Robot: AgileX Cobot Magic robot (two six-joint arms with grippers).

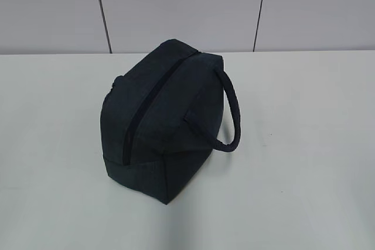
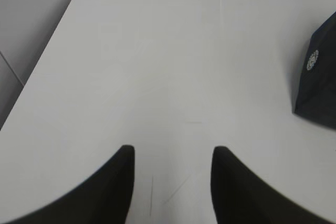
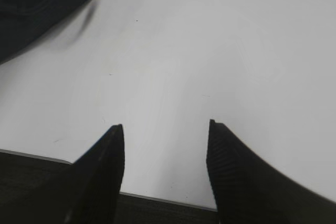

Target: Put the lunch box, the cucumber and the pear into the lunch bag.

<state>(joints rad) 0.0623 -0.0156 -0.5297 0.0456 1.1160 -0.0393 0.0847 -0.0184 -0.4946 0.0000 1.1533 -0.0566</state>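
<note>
The left gripper (image 2: 173, 156) hangs over the bare left part of the white table (image 1: 53, 144), well short of its far left corner as the left wrist view frames it. Its two dark fingers (image 2: 118, 182) stand apart with only tabletop between them, pinching nothing. At the right edge of that same view a corner of the lunch bag (image 2: 320, 93) shows, bearing a small round pale emblem; it lies well apart from the fingers.

In the exterior view the lunch bag (image 1: 161, 121) sits on the middle of the table, closer to the far edge than to the near one, turned so that one bottom corner points toward the near edge. It is dark navy and boxy. Its zipper (image 1: 143, 115) runs along the top from the far end down to the near left side and appears drawn closed, though the dark cloth makes that hard to judge. The loop handle (image 1: 229, 109) arches out to the bag's right side.

The right gripper (image 3: 165, 135) hovers above the near edge of the table, fingers (image 3: 231, 171) spread with nothing between them. The bag's corner (image 3: 37, 3) fills the upper left of the right wrist view, well clear of the fingers.
</note>
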